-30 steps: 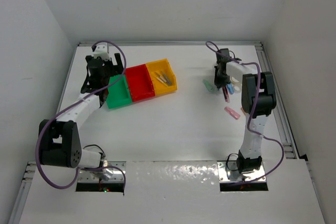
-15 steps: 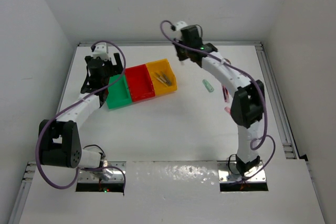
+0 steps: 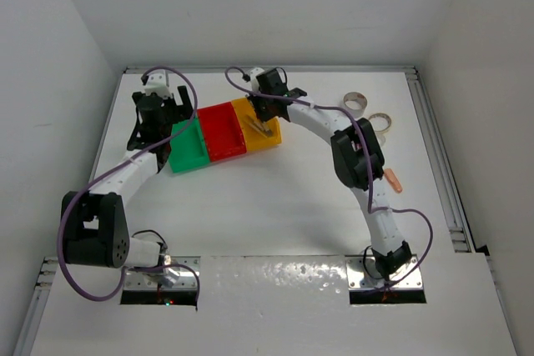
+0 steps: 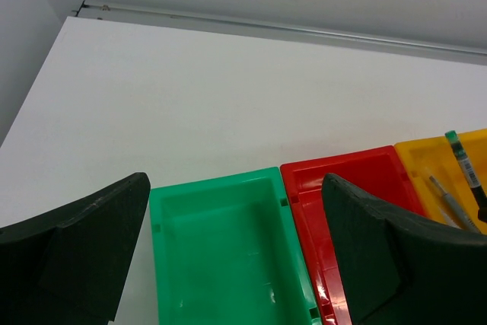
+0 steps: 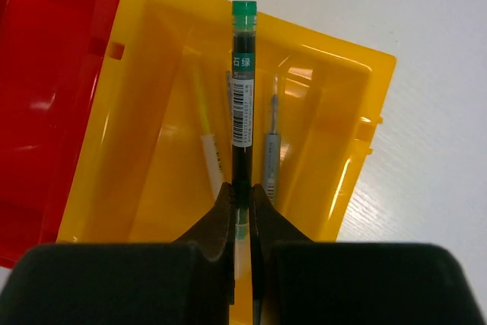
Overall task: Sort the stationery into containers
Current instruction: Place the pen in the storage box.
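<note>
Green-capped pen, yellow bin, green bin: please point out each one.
green-capped pen [image 5: 241,100], right wrist view, labelled barrel
yellow bin [image 5: 144,112], right wrist view, left inner wall
green bin [image 4: 221,256], left wrist view, bare floor

Top cam: high at near edge, looks down on whole table [image 3: 275,198]. Left wrist: close, facing green bin [image 4: 221,249]. Right wrist: close over yellow bin [image 5: 152,74]. All three share the yellow bin.
</note>
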Controlling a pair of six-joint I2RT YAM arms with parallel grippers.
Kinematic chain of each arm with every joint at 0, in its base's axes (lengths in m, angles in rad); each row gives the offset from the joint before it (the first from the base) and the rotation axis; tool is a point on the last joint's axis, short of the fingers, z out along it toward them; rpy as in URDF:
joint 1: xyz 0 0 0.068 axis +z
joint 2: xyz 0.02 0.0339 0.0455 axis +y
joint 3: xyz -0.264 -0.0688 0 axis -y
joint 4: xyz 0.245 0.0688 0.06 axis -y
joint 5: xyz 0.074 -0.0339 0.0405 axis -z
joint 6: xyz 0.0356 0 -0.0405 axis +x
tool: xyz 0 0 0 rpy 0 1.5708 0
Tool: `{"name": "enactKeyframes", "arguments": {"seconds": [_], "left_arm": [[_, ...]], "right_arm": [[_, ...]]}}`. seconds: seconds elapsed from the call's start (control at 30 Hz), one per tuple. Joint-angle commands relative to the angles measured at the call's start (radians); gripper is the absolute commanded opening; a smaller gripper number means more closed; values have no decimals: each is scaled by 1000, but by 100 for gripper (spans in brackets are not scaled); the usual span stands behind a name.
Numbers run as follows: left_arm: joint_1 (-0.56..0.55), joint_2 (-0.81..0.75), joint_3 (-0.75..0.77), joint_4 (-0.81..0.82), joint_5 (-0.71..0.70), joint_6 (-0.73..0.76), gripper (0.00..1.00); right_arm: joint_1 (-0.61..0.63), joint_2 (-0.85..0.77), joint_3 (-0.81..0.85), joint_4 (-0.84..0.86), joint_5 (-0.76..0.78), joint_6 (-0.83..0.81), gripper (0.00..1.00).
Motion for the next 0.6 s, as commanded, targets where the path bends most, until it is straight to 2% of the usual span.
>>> {"name": "enactKeyframes", "arguments": {"seconds": [0.0,0.2,0.27,0.3,0.33,0.37,0.47,0.57], "left_arm": [[13,-29,-2,61,3,-10,94],[13,-22,-2,76,4,-4,93],[13,-20,-2,76,9,-6,94],[13,-20,0,78,10,-6,94],[13,-20,-2,78,12,-6,94],[13,-20,0,78,12,-6,93],[13,-19,3,75,18,-6,93],[13,-14,7,70,24,-4,93]], "right_arm": [[15,-30,-4,53,-16,12,0],[18,-54,-54,68,-16,39,1],[18,-62,-56,68,-16,36,14],[20,-71,-51,65,-16,36,35],[18,-80,-48,65,-16,35,35],[20,-87,-45,65,-16,33,46],[18,-143,-15,57,-14,33,55],[-17,-250,-30,60,-17,70,52]]}}
